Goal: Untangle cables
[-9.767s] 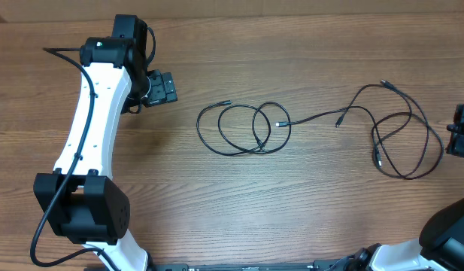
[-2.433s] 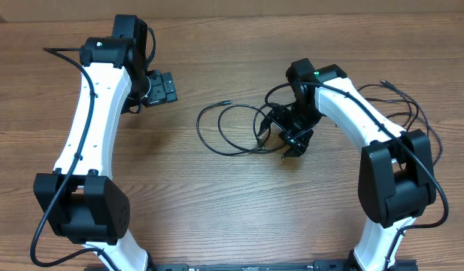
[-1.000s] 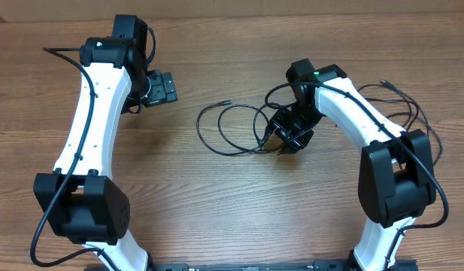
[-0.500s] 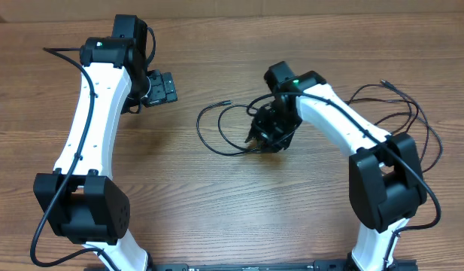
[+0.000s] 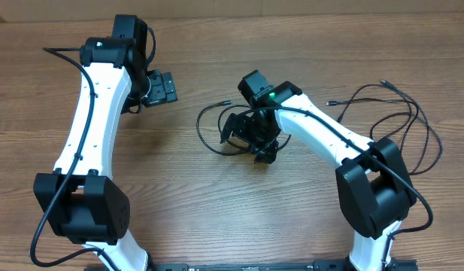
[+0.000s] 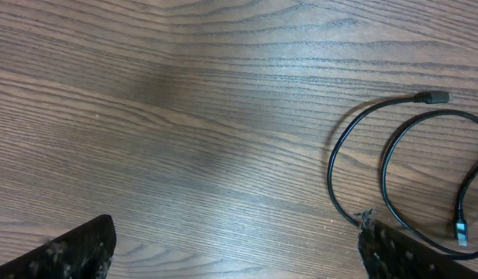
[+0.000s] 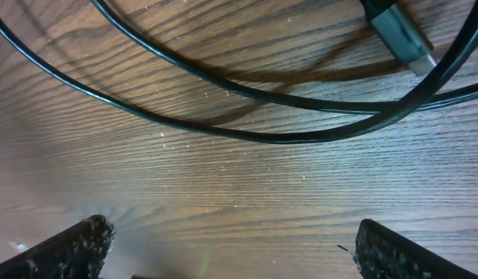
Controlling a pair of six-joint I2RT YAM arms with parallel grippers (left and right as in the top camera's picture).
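**Counter.** A brown wood-grain counter. We enter it as the surface that carries everything below.

**Cables.** Thin black flexible cables with small plug ends. From overhead we count two groups.
- One lies in overlapping loops near the middle of the counter, partly hidden beneath the right gripper. Its small plug lies at the far side of the loops.
- The other sprawls in wide open curves at the right side, passing behind the right arm's elbow and ending in a far-right plug.
- We cannot tell whether the two groups join under the arm.

**Left gripper.** A black two-finger left gripper on the white-and-black left arm.
- It hangs over bare wood on the far left, apart from the loops.
- In its wrist view the fingertips sit at the bottom corners, spread wide with only wood between them. We enter it as released, grasping nothing.
- The cable loops lie ahead of it to the right.

**Right gripper.** A black two-finger right gripper on the white-and-black right arm.
- It is directly over the looped group, low to the counter.
- Its fingertips are spread to the bottom corners, with bare wood between them.
- Two cable strands cross just ahead, beside a silver-tipped plug.
- We enter it as released, grasping nothing.
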